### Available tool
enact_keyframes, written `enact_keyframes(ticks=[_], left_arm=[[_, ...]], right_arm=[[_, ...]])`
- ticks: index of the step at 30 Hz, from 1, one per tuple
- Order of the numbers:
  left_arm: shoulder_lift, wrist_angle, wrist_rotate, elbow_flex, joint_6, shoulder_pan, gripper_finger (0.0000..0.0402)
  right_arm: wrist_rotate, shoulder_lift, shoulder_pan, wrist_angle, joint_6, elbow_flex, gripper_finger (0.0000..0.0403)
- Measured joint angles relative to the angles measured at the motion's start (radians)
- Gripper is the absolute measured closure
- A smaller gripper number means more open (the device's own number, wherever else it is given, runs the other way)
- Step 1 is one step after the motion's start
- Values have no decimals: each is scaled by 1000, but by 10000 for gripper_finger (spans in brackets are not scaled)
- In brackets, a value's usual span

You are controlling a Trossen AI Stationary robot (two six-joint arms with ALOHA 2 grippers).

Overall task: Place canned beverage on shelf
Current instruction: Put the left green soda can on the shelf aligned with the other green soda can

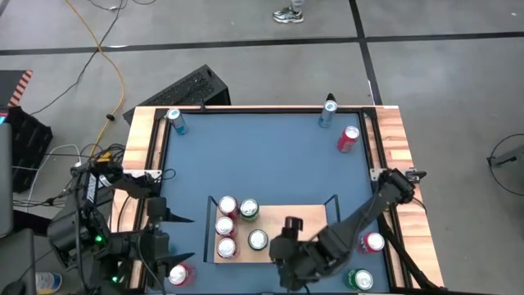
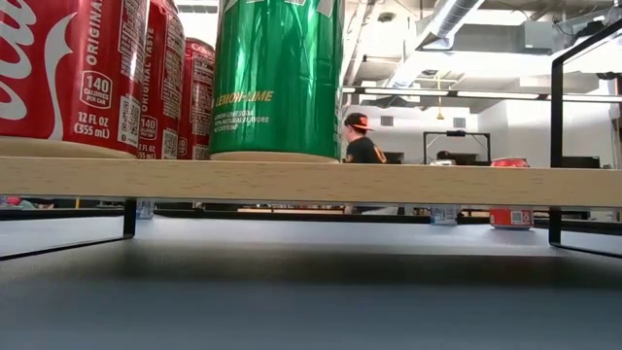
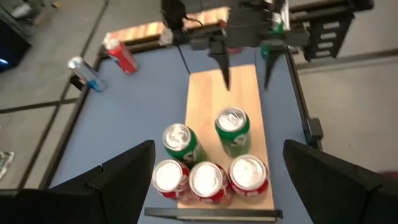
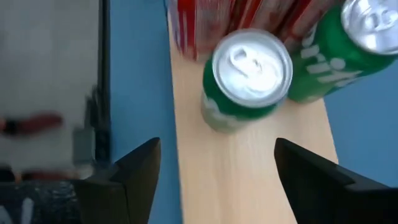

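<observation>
Over the flat light-wood shelf with black end rails (image 1: 303, 215) I have the right gripper (image 3: 247, 68), fingers spread wide and holding nothing. The green lemon-lime can with the silver top (image 4: 247, 78) stands upright on the board just ahead of those fingers, untouched, beside four more cans. My left gripper (image 1: 182, 238) hangs open beside the shelf's left end, empty.

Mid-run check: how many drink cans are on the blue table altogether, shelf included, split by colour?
Red aluminium drink cans: 6
Green aluminium drink cans: 3
Blue aluminium drink cans: 2
Total: 11
</observation>
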Motion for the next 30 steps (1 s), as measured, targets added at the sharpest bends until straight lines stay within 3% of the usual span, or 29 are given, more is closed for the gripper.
enact_keyframes(ticks=[7,15,22,30], left_arm=[[-2,0,-79,-23,-16,-10,62],[-9,0,-111,-78,-108,-22,62],[-12,0,-152,-80,-133,-40,62],[-12,0,-154,-80,-134,-39,62]], right_arm=[[167,0,38,48,192,-16,107],[247,17,58,145,262,-66,141],[262,61,76,139,303,-69,212],[267,83,66,157,324,-68,347]])
